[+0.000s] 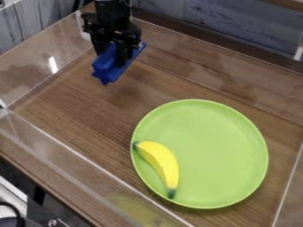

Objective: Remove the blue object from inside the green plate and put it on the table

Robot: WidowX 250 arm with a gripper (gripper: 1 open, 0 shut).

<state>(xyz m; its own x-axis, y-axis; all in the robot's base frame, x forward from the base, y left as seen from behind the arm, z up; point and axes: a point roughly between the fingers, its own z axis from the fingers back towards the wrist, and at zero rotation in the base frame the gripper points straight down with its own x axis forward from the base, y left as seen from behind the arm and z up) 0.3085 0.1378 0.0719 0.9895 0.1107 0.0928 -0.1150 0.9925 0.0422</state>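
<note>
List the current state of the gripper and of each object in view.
Black robot gripper: shut on the blue block, at the far left of the table.
Royal-blue rectangular block: held, tilted, off the plate.
Round lime-green plate: flat on the table, holding the banana.
Yellow curved banana: lying on the plate, near its left edge.
Brown wood-grain table: bordered by clear plastic walls.

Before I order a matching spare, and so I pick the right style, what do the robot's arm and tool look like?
The arm is black, at least the part in view. The tool is black too, with slim, angular fingers; cables and markings can't be made out.
</note>
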